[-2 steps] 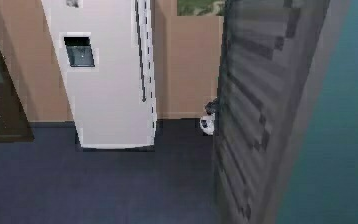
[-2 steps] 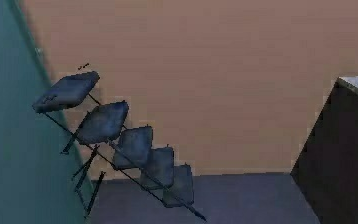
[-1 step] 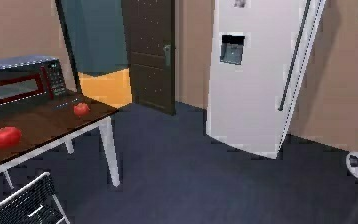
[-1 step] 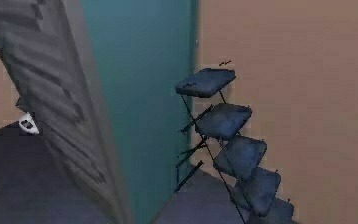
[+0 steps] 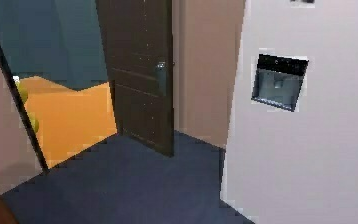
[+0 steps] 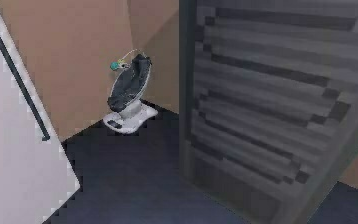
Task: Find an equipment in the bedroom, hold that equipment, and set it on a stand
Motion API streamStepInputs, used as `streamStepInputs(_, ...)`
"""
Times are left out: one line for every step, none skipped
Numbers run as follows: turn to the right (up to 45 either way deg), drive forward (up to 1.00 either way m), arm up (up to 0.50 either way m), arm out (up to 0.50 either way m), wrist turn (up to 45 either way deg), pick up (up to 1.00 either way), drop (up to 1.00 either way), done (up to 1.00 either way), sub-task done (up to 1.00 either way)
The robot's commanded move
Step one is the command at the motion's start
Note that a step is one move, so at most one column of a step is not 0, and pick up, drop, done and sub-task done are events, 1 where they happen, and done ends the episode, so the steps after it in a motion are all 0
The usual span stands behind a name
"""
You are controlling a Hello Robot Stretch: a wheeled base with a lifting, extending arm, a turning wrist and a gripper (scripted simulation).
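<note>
Dark door [image 5: 137, 75] ajar nr white fridge [image 5: 307, 160]; bouncer seat [image 6: 130, 88] in corner.

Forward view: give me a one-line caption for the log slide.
Dark door standing open onto an orange area, white fridge with dispenser at right, blue floor between.

Forward faces door [image 5: 137, 70]; both views share fridge [image 5: 307, 150]

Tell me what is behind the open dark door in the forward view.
Past the door: an orange floor, a teal wall and part of a yellow-green thing. The door itself covers the rest.
</note>
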Motion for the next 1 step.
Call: streamStepInputs(0.0,0.5,0.0,0.0,0.0,0.0,0.0,0.0,0.0)
